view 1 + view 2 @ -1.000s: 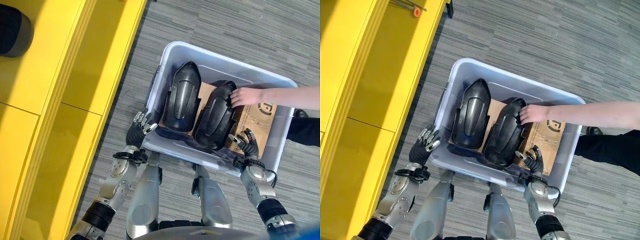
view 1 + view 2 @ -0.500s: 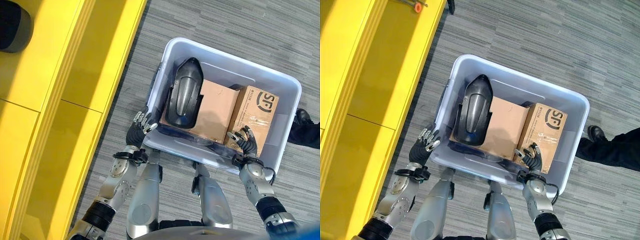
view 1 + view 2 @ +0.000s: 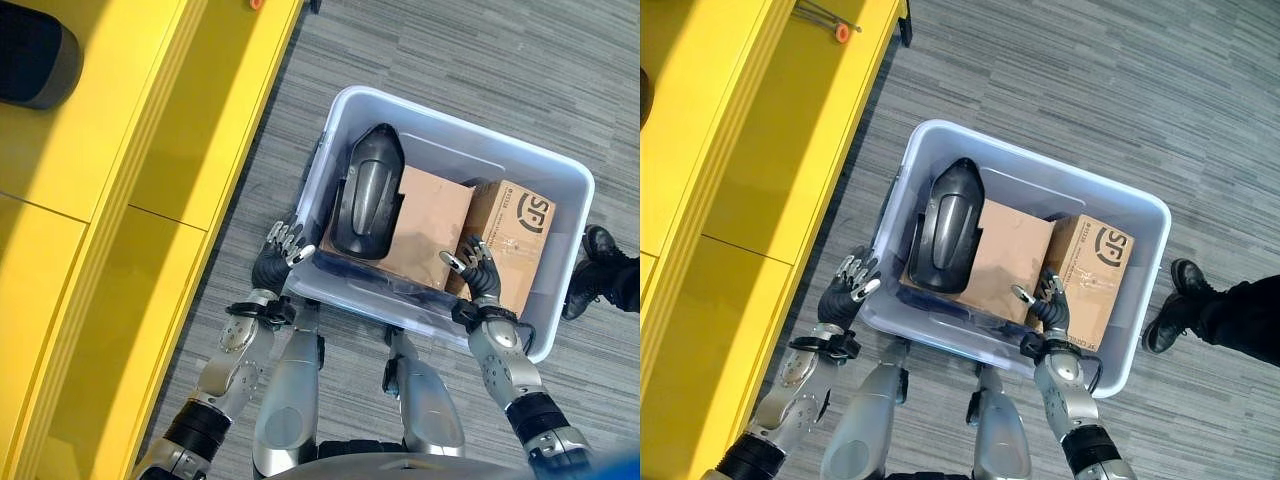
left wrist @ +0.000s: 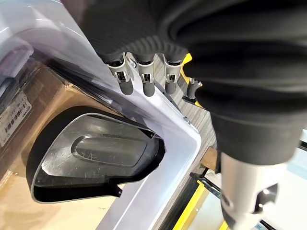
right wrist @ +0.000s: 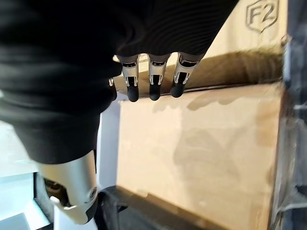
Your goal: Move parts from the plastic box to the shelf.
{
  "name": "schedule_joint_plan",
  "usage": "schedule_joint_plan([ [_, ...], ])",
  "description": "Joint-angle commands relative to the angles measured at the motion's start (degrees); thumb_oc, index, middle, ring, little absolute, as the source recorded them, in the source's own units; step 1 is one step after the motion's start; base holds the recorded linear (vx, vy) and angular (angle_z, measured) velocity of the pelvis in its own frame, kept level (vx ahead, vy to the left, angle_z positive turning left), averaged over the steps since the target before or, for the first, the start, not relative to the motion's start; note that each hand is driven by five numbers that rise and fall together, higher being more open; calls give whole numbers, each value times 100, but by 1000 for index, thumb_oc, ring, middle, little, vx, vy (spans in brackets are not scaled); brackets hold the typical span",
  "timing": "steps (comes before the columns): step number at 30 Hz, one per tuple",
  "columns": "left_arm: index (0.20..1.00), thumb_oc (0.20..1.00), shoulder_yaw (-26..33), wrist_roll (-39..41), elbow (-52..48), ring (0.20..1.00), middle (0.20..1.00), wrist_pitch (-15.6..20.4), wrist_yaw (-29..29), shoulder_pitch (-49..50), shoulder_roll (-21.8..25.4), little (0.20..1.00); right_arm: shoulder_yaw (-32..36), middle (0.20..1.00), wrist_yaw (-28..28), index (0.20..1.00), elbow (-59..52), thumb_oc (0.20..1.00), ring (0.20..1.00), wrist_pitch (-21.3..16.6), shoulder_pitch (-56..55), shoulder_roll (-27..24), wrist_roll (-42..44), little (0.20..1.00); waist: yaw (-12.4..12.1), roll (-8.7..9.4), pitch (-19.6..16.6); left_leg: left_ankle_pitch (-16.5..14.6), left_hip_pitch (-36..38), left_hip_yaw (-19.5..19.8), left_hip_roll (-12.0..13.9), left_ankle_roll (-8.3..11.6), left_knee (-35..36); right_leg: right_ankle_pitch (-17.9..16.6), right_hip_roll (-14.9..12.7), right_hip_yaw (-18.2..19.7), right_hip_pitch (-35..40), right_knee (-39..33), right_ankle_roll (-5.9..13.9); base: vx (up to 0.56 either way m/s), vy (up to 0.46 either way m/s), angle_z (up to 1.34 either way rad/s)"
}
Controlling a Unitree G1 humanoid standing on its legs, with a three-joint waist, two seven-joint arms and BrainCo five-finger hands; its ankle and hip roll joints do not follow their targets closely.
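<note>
- Black moulded plastic part (image 3: 366, 192), long and shell-shaped, lies inside the pale translucent plastic box (image 3: 560, 170) at its left end, leaning on a plain brown cardboard box (image 3: 432, 222); a second, printed cardboard box (image 3: 518, 235) stands at the right end.
- Left hand (image 3: 282, 245) is outside the plastic box at its near left corner, fingers relaxed and spread against the wall, holding nothing.
- Right hand (image 3: 476, 272) hovers over the near rim above the two cardboard boxes, fingers loosely apart and empty.
- Yellow shelf (image 3: 120, 150) stands along the robot's left, just beside the plastic box; a dark rounded object (image 3: 35, 60) rests on it at the far edge.
- A person's black shoe (image 3: 590, 270) shows to the right of the box.
- Judged step: reaching for a pick; nothing is lifted yet.
- Next move likely calls for both hands to travel to the black part and close on its sides before lifting clear of the rim.
</note>
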State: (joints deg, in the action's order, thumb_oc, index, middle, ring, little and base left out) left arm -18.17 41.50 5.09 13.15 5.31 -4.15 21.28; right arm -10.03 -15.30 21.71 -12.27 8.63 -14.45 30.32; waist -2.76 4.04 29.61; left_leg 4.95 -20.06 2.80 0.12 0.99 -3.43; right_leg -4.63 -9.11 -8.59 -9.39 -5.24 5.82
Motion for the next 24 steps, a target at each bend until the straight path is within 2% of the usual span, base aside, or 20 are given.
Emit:
schedule_joint_plan([
  [1, 1000, 1000, -88, -21, -154, 1000, 1000, 213, -74, 78, 30, 1000, 56, 1000, 71, 1000, -106, 1000, 1000, -226, -192, -121, 190, 1000, -44, 7, -663, -66, 14, -9, 436, 76, 72, -32, -706, 77, -282, 717, 408, 0, 0, 0],
  [16, 1000, 1000, -148, 13, -92, 1000, 1000, 153, -180, 104, 57, 1000, 207, 1000, 112, 1000, -103, 1000, 1000, -247, -238, -159, 307, 1000, -9, -83, -920, -159, 161, -3, 449, 81, 34, 75, -703, 120, -153, 775, 397, 6, -5, -1],
  [24, 1000, 1000, -214, 20, -55, 1000, 1000, 134, -215, 70, 57, 1000, 178, 1000, 145, 1000, -130, 1000, 1000, -264, -199, -169, 294, 1000, -4, -150, -927, -143, 148, -4, 460, 81, 33, 96, -678, 132, -196, 802, 377, 0, 0, 0],
])
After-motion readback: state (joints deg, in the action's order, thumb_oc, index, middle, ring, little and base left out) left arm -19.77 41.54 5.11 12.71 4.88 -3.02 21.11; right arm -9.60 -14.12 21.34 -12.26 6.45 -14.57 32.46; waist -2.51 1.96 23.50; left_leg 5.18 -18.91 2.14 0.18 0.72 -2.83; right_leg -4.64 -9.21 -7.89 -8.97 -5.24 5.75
